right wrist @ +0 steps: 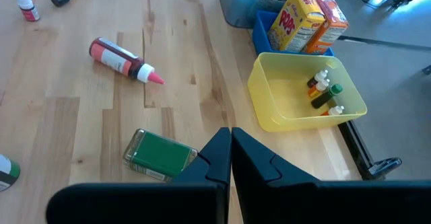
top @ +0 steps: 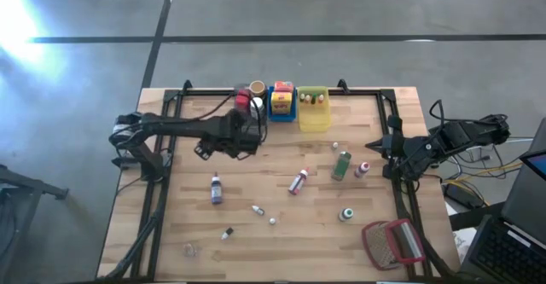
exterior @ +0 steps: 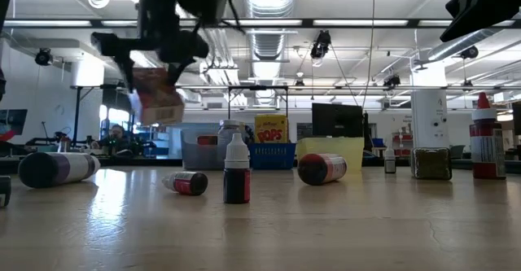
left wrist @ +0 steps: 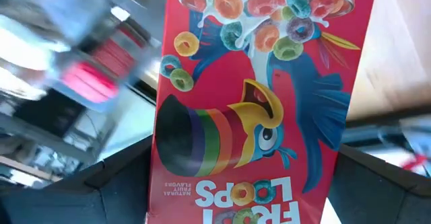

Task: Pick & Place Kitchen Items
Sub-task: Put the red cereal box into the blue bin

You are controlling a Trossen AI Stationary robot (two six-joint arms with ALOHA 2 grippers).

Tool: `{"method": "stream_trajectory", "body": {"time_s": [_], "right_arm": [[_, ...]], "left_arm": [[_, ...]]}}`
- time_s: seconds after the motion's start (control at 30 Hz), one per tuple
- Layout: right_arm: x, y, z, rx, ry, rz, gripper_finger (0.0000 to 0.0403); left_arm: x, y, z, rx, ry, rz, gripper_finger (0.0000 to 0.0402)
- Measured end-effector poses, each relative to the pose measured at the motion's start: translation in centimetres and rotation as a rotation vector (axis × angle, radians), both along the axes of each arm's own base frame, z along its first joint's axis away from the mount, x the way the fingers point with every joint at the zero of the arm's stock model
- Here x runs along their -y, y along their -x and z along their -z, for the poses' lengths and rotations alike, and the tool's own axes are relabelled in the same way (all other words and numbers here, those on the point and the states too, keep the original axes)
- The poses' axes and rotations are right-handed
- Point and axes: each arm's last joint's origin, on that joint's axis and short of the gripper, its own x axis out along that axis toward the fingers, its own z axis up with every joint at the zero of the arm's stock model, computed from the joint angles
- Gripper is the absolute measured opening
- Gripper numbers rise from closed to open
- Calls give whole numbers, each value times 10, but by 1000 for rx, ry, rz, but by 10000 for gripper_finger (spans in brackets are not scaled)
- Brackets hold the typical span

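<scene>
table (top: 281,224): wooden top, three bins in a row at the far edge, loose kitchen items scattered mid and near.
bins: grey bin (top: 247,99) on the left with jars in it, blue bin (top: 282,105) in the middle with yellow and orange boxes, yellow bin (top: 313,113) on the right with tiny bottles.
left arm: reached in from the left, left pincer (top: 245,129) just near of the grey bin, raised off the table.
left pincer state: fingers spread wide but clamped on the red cereal box (left wrist: 259,109), which filled the left wrist view between them.
cereal box place: in the air, tilted, seen up high in the low view (exterior: 157,96); not yet over any bin.
right arm: parked at the right table edge, right pincer (right wrist: 230,158) clenched, holding nothing.
step: transport, box picked and on its way to a bin, judged.
next move: likely carry it farther to the right above the blue bin with the other boxes, lower, then release; needs clearance over the bin wall and the boxes already standing there.
left on table: purple-label bottle (top: 216,188), red bottle (top: 298,182), green bottle (top: 341,165), several tiny dropper bottles (top: 257,209).
</scene>
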Motion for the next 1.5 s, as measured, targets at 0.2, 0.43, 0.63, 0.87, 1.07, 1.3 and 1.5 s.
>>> {"method": "stream_trajectory", "body": {"time_s": [0.2, 0.43, 0.63, 0.87, 1.07, 1.3, 1.5], "right_arm": [[0, 0, 0, 0, 0, 0, 8], [0, 0, 0, 0, 0, 0, 8], [0, 0, 0, 0, 0, 0, 8], [0, 0, 0, 0, 0, 0, 8], [0, 0, 0, 0, 0, 0, 8], [0, 0, 0, 0, 0, 0, 8], [0, 0, 0, 0, 0, 0, 8]], "left_arm": [[-1, 21, 34, -197, -85, 14, 369], [-1, 39, 72, -278, -164, 49, 369], [-2, 45, 87, -262, -307, 86, 369], [2, 43, 103, -268, -422, 225, 369], [7, 43, 116, -290, -429, 319, 369], [7, 47, 119, -288, -432, 309, 369], [9, 49, 123, -278, -440, 312, 369]]}}
